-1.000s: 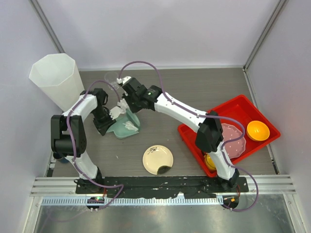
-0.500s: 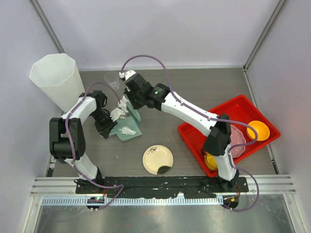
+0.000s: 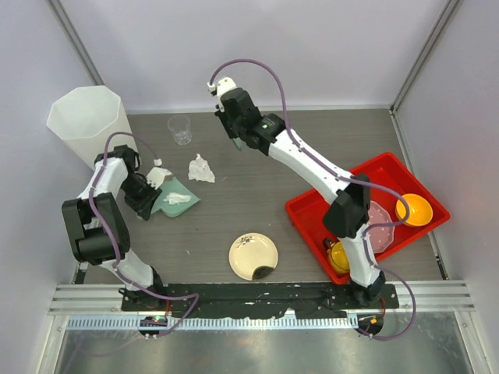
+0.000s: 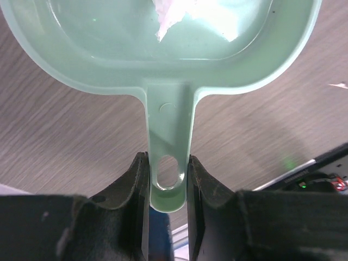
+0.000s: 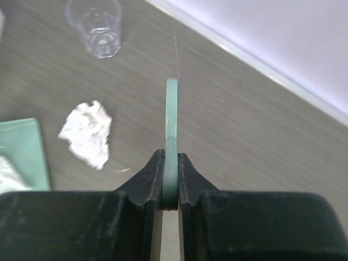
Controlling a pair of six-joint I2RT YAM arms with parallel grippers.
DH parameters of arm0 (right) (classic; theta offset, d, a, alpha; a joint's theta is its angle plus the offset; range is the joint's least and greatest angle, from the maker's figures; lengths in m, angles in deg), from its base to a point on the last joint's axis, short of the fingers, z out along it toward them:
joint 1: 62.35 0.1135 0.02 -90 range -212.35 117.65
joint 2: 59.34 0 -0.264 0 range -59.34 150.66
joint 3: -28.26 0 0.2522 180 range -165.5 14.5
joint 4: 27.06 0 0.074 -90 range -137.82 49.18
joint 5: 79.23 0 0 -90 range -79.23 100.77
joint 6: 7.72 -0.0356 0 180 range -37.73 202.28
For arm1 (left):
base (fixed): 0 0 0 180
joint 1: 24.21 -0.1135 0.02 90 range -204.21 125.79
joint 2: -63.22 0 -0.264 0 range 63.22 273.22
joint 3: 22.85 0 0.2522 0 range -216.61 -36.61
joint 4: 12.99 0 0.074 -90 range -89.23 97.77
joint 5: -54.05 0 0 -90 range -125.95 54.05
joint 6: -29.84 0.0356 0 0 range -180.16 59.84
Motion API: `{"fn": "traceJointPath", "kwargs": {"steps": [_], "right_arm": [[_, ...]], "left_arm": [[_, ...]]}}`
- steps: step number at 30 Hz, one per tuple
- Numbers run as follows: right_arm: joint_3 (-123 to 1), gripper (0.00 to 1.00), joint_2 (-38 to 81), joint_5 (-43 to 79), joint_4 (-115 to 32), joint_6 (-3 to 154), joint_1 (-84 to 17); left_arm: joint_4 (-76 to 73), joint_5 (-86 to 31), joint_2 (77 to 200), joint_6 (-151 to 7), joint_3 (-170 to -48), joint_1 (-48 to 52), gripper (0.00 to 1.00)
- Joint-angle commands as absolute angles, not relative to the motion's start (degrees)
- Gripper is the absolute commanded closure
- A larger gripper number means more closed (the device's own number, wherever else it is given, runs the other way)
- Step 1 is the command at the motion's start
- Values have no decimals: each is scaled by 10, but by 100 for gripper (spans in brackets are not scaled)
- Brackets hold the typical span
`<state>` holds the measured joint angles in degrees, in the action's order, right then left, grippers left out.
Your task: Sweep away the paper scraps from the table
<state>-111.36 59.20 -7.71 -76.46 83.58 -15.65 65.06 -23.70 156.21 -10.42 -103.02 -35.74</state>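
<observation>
A: Left gripper [image 4: 167,163], what's it on?
B: Clamped on the mint-green plastic dustpan [image 4: 163,70] by its handle, one finger on each side of the hang hole. Right gripper [image 5: 171,159] pinches a thin mint-green plastic scraper blade [image 5: 172,114], seen edge-on.
A: Surface, room?
B: Dark grey-brown wood-grain table [image 3: 312,148], white walls [image 3: 273,47] on three sides, metal rail [image 3: 265,296] at the near edge. Tall white faceted plastic bin [image 3: 86,125] in the far left corner, clear plastic cup [image 3: 181,128] just right of it. Red plastic tray [image 3: 382,178] on the right, round cream plate [image 3: 253,255] near the middle.
A: Scraps?
B: Crumpled white paper scraps [image 3: 201,169]: one loose wad on the table near the pan's far right corner, not touching. One lies inside the pan.
A: Pan heading?
B: Long axis runs left to right, handle to the left, mouth to the right toward table centre. The blade sticks straight out in line with the right fingers.
A: Arms?
B: Left arm is folded tight at the left edge, wrist turned right. Right arm is stretched diagonally from near right to far middle, wrist tipped down. The blade doesn't touch the table.
</observation>
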Motion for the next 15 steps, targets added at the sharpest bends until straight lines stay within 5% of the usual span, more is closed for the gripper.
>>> {"fn": "traceJointPath", "kwargs": {"steps": [1, 15], "right_arm": [[-1152, 99, 662, -101, -660, 920, -157], [-1226, 99, 768, 42, -668, 790, -141]], "left_arm": [[599, -304, 1613, -132, -1076, -361, 100], [588, -349, 1714, -134, -1176, -327, 100]]}}
